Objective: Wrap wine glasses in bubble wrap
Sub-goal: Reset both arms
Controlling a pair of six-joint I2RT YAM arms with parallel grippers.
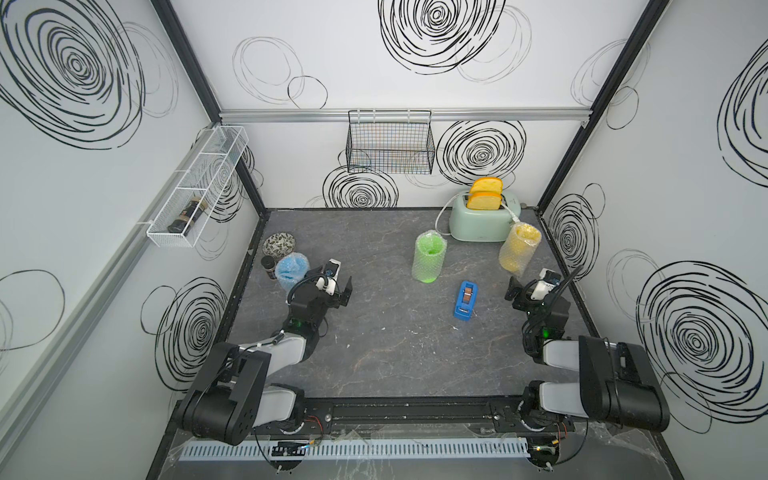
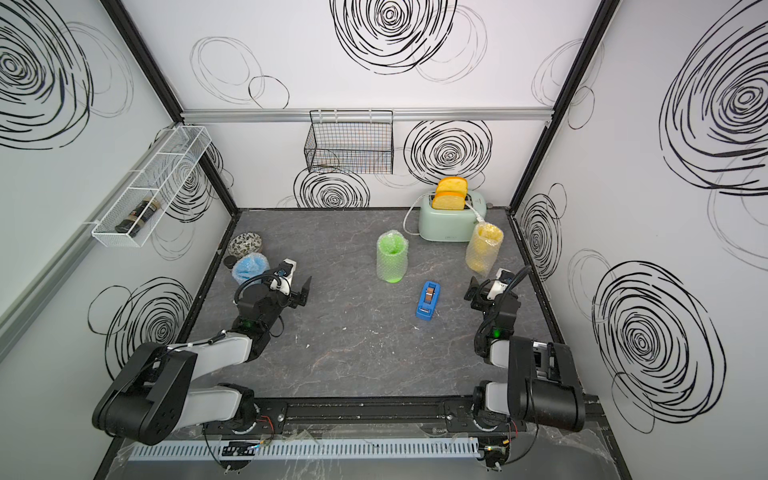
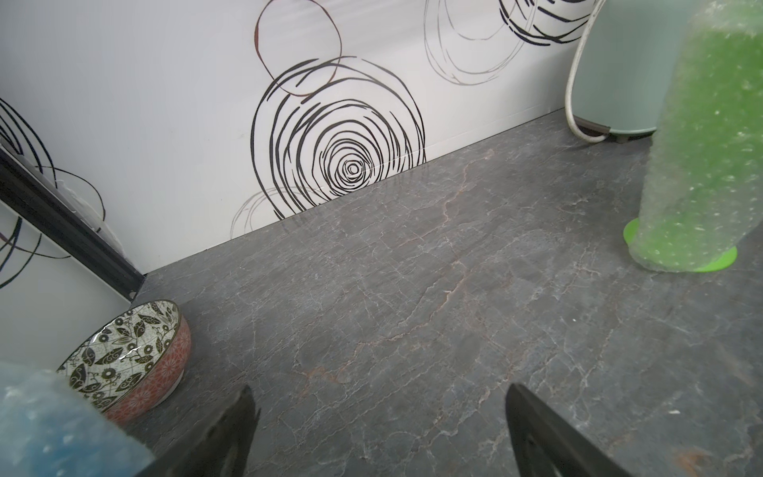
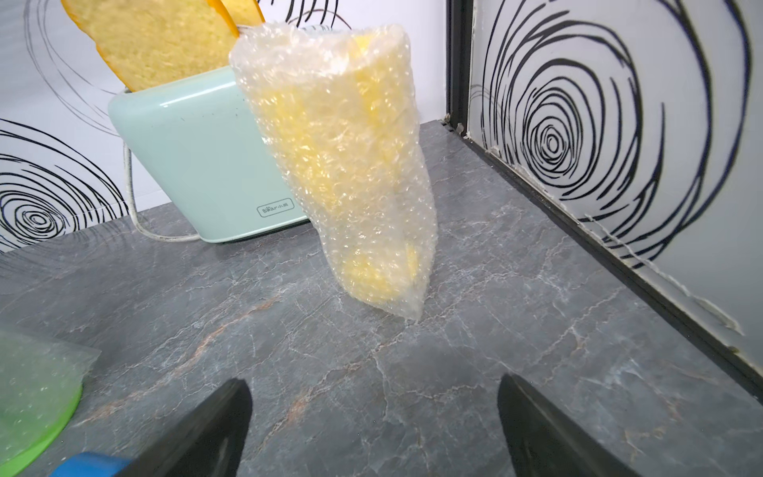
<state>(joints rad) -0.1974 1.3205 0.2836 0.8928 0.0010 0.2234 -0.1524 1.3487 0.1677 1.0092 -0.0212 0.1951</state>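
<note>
Blue goblet [image 3: 49,433] blurred, edge-cropped (stem probably under bubble wrap [image 3: 22,384]).

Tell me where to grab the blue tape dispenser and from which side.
Grip the tape dispenser across its narrow middle, coming down from above. It sits alone on the table with both long sides exposed; the open right gripper looks nearer.

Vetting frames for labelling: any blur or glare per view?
In both top views: evenly lit, sharp, no glare. Left wrist view: the blue goblet is blurred up close, bowl sharp. Right wrist view: yellow goblet sharp, small glints on its bubble wrap.
</note>
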